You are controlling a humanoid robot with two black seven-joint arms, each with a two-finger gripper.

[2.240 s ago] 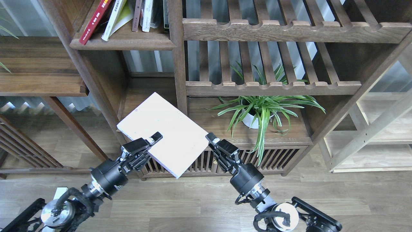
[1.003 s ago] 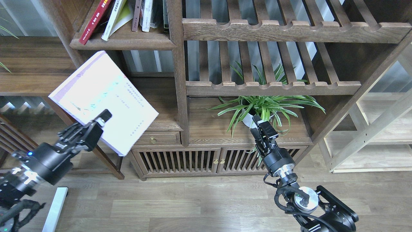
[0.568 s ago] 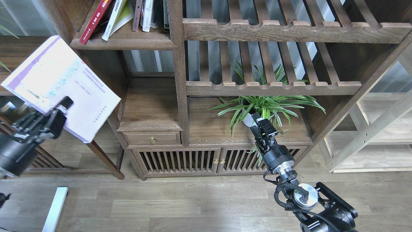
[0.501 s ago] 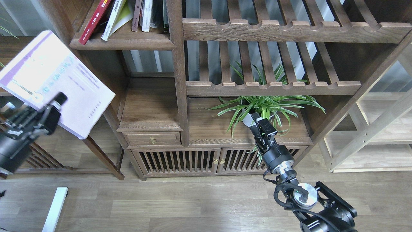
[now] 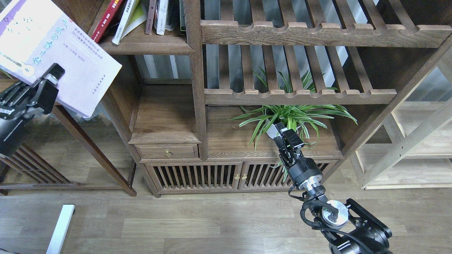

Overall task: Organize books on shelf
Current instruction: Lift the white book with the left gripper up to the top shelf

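**Head view: lavender book aloft, shelving half done**

Head view shows the left gripper (image 5: 53,76) clamped on the lower edge of the thick pale lavender book (image 5: 56,49), which hangs tilted in the air just left of the book shelf (image 5: 148,44) — not yet on any board. On that dark-brown shelf the dark red book (image 5: 106,21) leans against a white-and-green book (image 5: 125,19), with a few thin upright books (image 5: 157,16) just to their right. By my reading, two paperbacks are placed and this third one is left to carry in and stand up.

Right gripper (image 5: 282,132) hovers empty in front of the spider plant (image 5: 289,118), well right of the shelf; its fingers stand open. The white pot (image 5: 271,131) holds only that plant.
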